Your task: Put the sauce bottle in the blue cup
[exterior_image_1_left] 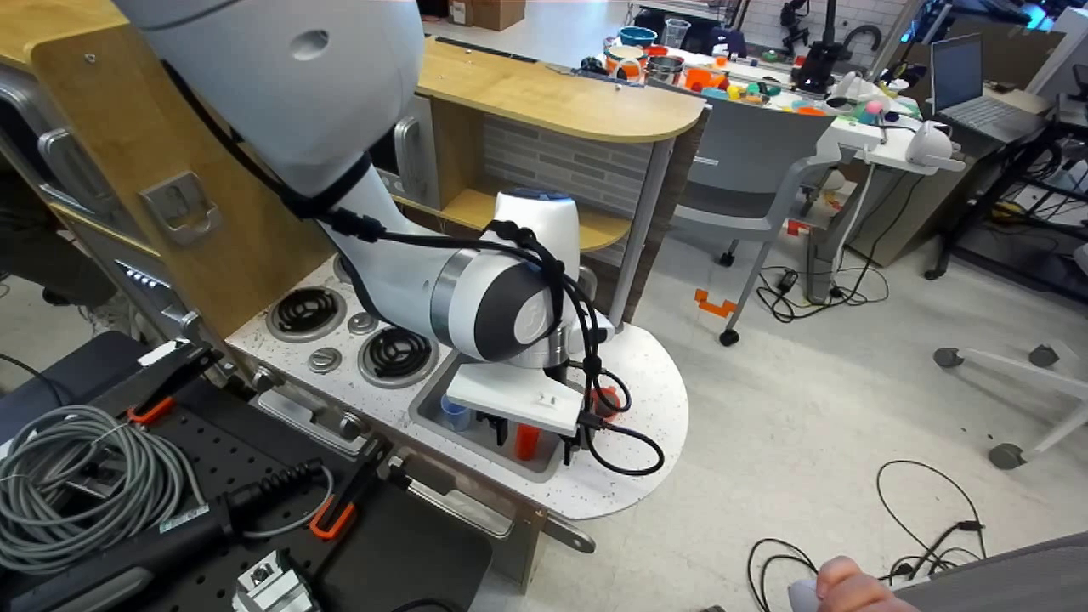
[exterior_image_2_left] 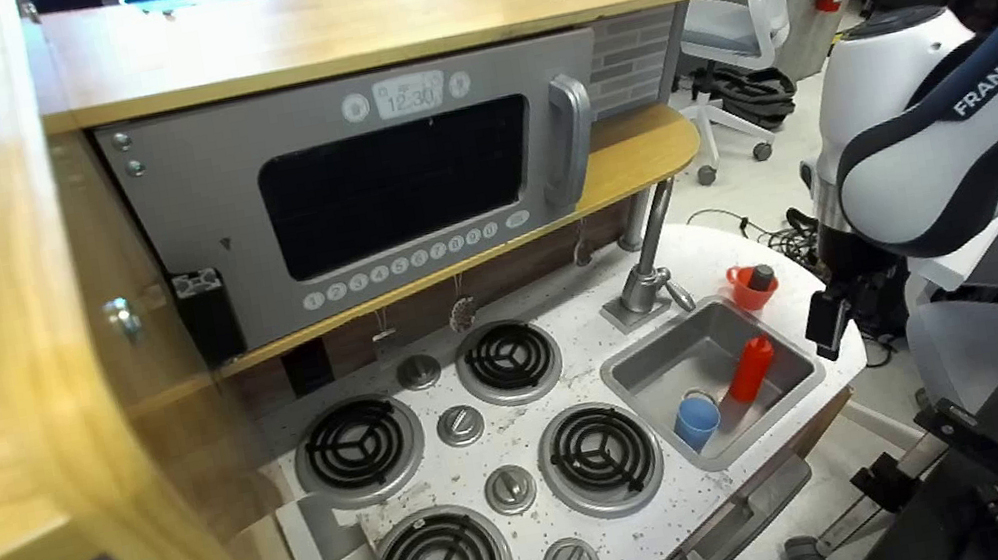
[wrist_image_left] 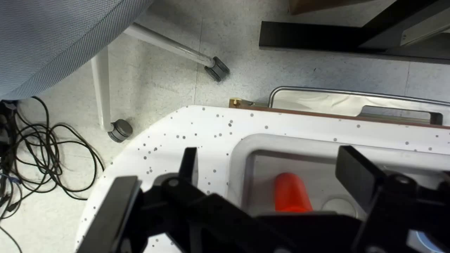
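Red sauce bottle (exterior_image_2_left: 752,369) sat outside the blue cup (exterior_image_2_left: 697,420). The pincer (exterior_image_1_left: 534,442) stood wide, empty; grasp and transfer apparently remained.

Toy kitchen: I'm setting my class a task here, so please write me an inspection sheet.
Surface: speckled white countertop with a grey sink.
Job's things: red sauce bottle and blue cup, both in the sink; bottle outside cup.
Clutter: red toy cup, a dark object in or against it, beside the sink.
Pincer: open, holding nothing.
Cables: black cables looping beside the pincer; coiled grey cable on a black perforated table.
Surroundings: grey chair; a person's hand at an exterior view's lower edge.
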Available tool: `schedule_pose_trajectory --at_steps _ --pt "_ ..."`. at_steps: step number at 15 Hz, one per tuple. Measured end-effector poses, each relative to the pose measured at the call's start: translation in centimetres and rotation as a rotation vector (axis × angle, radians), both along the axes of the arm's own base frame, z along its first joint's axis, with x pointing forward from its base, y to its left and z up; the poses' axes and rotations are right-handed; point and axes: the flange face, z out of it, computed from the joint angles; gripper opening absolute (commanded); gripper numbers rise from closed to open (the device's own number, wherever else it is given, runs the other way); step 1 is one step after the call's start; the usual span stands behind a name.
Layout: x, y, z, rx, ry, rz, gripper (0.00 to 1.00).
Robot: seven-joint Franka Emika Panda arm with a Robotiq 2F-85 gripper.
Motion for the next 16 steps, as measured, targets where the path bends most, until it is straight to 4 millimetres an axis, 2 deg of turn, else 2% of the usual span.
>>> schedule_pose_trajectory --at_steps 6,11,16 --pt "2.1 1.8 -2.4 -0.006 -0.025 0.051 1.00" --pt "3.0 3.8 -5.1 -0.009 -0.023 0.079 1.00" --pt "3.8 4.2 -7.0 -0.018 -0.025 0.086 1.00"
